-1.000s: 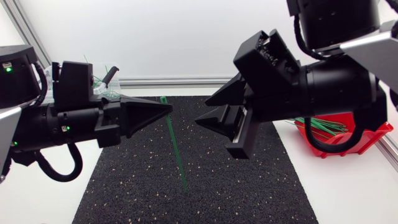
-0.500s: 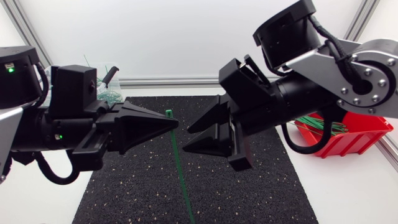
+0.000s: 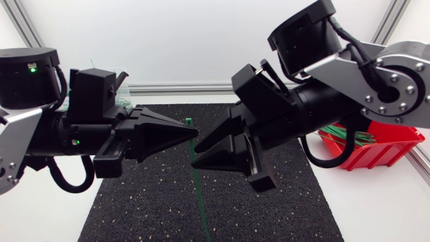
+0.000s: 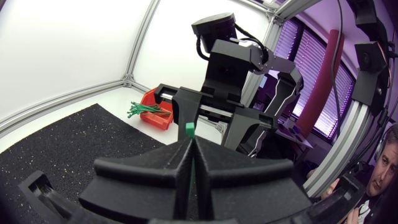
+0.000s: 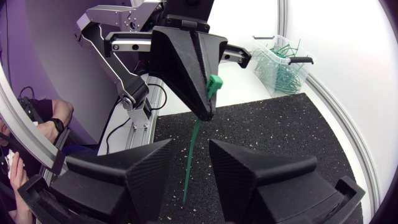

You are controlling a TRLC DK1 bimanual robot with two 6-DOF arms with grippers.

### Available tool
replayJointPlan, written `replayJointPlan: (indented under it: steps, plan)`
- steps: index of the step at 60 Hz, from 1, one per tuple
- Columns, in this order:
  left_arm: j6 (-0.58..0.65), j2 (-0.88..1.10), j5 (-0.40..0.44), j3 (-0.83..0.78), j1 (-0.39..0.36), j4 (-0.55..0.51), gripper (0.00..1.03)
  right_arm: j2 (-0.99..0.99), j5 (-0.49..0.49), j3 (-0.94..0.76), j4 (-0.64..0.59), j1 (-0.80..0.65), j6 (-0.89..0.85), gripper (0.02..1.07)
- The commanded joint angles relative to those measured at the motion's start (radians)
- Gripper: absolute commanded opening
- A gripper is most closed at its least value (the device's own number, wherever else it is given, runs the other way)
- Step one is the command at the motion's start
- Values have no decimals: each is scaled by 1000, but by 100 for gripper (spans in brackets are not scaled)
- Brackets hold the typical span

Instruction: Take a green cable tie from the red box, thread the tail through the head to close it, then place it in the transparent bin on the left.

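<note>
Left gripper (image 3: 193, 132) clamps the green cable tie (image 3: 197, 191) near its head — tail hangs vertical, just ahead of the open right gripper (image 3: 195, 154)

Left arm: held level, pointing inward.
Left gripper (image 3: 192, 132): fingers pressed together, green cable tie (image 3: 197, 195) pinched near their tips.
Right gripper (image 3: 195, 155): fingers spread apart, tips just beside left fingertips.

No readable text, labels or numbers.
</note>
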Motion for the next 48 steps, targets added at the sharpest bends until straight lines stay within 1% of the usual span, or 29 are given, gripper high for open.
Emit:
replayJointPlan:
  steps: [1, 8, 14, 18, 22, 29, 31, 37, 41, 48]
  plan:
    - [-11, 21, 16, 50, -1, -4, 4, 12, -8, 27, 4, 0, 0, 38]
    - [-59, 24, 25, 68, -6, -2, 4, 10, -19, 30, 6, -11, 7, 36]
    - [-86, 24, 37, 76, -6, 2, 4, 6, -25, 32, 7, -16, 16, 21]
    - [-111, 31, 53, 81, -4, 2, 4, 1, -28, 33, 7, -20, 23, 15]
    - [-117, 31, 59, 79, -4, 2, 4, -5, -38, 36, 7, -28, 27, 12]
    - [-132, 31, 71, 73, 0, 2, 4, -14, -70, 38, 7, -46, 41, 11]
    - [-135, 31, 71, 70, 2, 2, 4, -17, -74, 38, 7, -51, 46, 7]
    - [-144, 31, 71, 68, 5, 5, 4, -19, -91, 41, 4, -54, 62, 8]
    - [-166, 32, 70, 62, 10, 25, 4, -17, -114, 47, 1, -59, 79, 8]
    - [-170, 32, 70, 55, 10, 38, 4, -14, -123, 48, -2, -59, 89, 8]
